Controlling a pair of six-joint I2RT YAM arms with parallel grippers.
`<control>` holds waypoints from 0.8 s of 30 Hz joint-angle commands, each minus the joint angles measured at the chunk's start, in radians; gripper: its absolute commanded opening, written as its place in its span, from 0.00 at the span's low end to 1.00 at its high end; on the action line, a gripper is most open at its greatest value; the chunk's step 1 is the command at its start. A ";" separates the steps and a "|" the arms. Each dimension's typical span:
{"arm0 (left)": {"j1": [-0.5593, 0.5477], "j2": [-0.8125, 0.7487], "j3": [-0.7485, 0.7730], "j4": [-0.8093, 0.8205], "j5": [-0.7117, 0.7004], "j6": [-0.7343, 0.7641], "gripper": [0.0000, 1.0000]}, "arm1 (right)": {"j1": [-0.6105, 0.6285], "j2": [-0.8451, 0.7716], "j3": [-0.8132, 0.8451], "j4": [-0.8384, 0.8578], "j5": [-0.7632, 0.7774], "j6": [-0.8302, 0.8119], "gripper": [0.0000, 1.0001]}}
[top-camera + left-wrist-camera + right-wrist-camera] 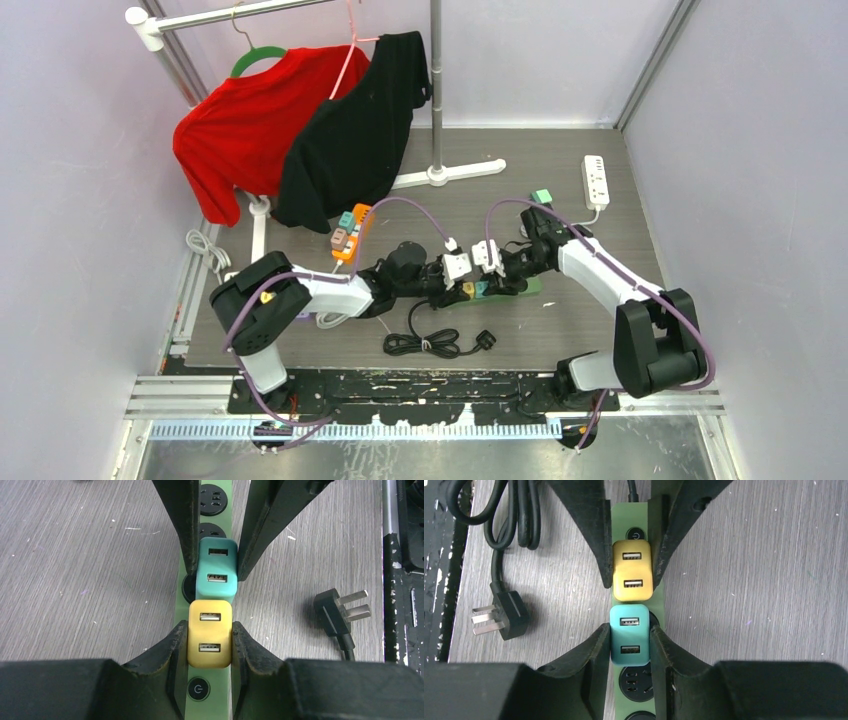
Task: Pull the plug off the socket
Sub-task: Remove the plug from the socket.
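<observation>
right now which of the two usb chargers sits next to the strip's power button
The yellow charger, gripped by the left hand, borders the power button; the teal charger sits beyond it.

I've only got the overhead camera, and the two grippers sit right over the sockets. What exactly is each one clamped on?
Observer: The left gripper is shut on a yellow charger, which is plugged into the green power strip.
Operator: And the right one?
Observer: The right gripper is shut on a teal charger in the next socket along.
Operator: Any gap between the two chargers?
Observer: Yes. The right wrist view shows them end to end with a narrow gap.
</observation>
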 commanded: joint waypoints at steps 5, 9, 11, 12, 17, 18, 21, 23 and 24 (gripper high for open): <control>-0.017 0.102 -0.033 -0.197 0.027 -0.051 0.00 | -0.039 -0.051 0.009 0.228 -0.110 0.428 0.01; 0.003 0.098 -0.055 -0.170 0.044 -0.060 0.00 | -0.102 -0.043 0.025 0.013 -0.070 0.149 0.01; 0.008 0.106 -0.046 -0.185 0.052 -0.056 0.00 | -0.093 -0.031 0.026 -0.114 -0.093 -0.021 0.01; 0.007 0.108 -0.038 -0.194 0.055 -0.054 0.00 | -0.069 -0.025 0.031 -0.167 -0.098 -0.100 0.01; 0.007 0.109 -0.027 -0.207 0.067 -0.058 0.00 | 0.018 -0.017 0.028 -0.195 -0.192 -0.108 0.01; 0.007 0.110 -0.029 -0.204 0.067 -0.061 0.00 | 0.019 -0.019 0.031 -0.139 -0.217 -0.039 0.01; 0.008 0.115 -0.032 -0.199 0.065 -0.068 0.00 | -0.009 -0.045 0.012 0.147 -0.208 0.342 0.01; 0.008 0.116 -0.038 -0.195 0.062 -0.072 0.00 | -0.046 -0.057 -0.005 0.221 -0.165 0.446 0.01; 0.007 0.114 -0.041 -0.192 0.061 -0.073 0.00 | -0.067 -0.055 0.006 0.151 -0.159 0.381 0.01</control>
